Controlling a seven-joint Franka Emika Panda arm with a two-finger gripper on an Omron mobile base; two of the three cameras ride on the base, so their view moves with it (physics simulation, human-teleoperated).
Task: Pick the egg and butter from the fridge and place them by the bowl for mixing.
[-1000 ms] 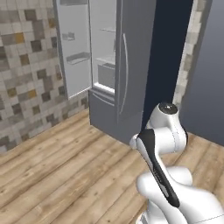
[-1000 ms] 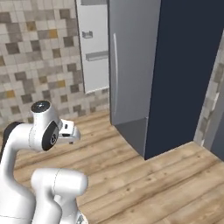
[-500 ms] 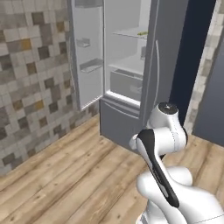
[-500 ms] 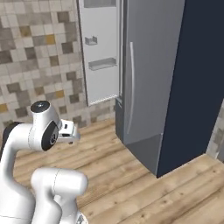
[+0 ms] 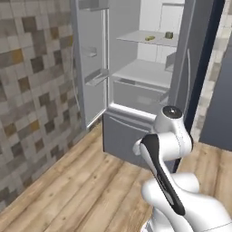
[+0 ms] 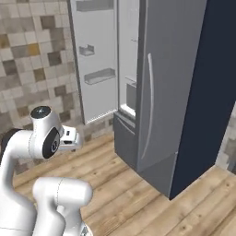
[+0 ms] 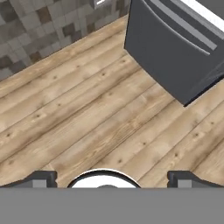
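The grey fridge (image 5: 136, 90) stands ahead with its left door (image 5: 90, 59) swung open, also seen in the right base view as the fridge (image 6: 161, 92). On its upper shelf (image 5: 136, 40) lies a small pale-yellow piece, apparently the butter (image 5: 149, 38), with a darker lump (image 5: 169, 35) to its right. The egg is too small to make out and the bowl is out of view. My gripper (image 7: 111, 179) is open and empty, its fingertips (image 7: 41, 178) spread wide. It points down at the wood floor, short of the fridge's lower drawer front (image 7: 175, 48).
A tiled wall (image 5: 31, 99) runs along the left of the fridge. A dark navy cabinet (image 6: 207, 92) flanks its right side. Bare wood floor (image 5: 81, 186) lies between me and the fridge. My arm (image 5: 167, 149) is folded close over the base.
Both base views have shifted: the base has moved, so the fridge looms nearer and its shelves show more fully. The arm keeps the same folded pose and the gripper stays open.
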